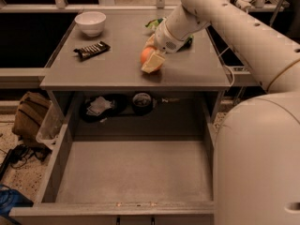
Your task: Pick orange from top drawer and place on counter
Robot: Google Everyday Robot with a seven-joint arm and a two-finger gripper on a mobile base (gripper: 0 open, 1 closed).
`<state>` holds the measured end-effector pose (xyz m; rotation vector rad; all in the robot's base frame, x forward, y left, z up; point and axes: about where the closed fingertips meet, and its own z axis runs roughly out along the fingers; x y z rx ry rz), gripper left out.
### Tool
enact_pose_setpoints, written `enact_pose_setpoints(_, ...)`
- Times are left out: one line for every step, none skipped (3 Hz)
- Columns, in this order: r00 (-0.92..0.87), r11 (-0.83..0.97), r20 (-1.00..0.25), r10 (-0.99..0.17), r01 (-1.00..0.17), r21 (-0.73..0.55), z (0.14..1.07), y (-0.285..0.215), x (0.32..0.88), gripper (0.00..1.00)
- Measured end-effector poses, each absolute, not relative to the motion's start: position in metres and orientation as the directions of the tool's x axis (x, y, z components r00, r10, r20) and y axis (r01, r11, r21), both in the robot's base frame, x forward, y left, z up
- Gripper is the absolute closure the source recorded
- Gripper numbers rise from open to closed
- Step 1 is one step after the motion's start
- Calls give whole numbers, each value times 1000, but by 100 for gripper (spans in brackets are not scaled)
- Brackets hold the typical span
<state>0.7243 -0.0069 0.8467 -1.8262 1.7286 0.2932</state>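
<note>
The orange [146, 55] is round and bright, low over the middle of the counter [117, 69]. My gripper [152, 60] is opening around it, with one pale finger [153, 63] across its front. Whether the fruit touches the grey top I cannot tell. The white arm reaches in from the upper right. The top drawer [133, 172] is pulled out below the counter, and its flat grey floor is bare.
A white bowl [90, 22] stands at the counter's back left. A dark snack bar [91, 50] lies in front of it. A green packet [157, 23] lies behind the gripper. A dark shelf recess [117, 104] under the counter holds clutter. A brown bag [30, 116] sits on the floor at left.
</note>
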Motion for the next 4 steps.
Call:
enact_pose_setpoints(127, 29, -543, -830, -963, -269, 847, -7, 724, 58)
enact_pose_setpoints(127, 29, -543, -830, -963, -269, 847, -7, 724, 34)
enact_pose_setpoints(127, 29, -543, -830, -963, -269, 847, -7, 724, 10)
enact_pose_setpoints(127, 28, -543, -830, -963, -269, 847, -7, 724, 0)
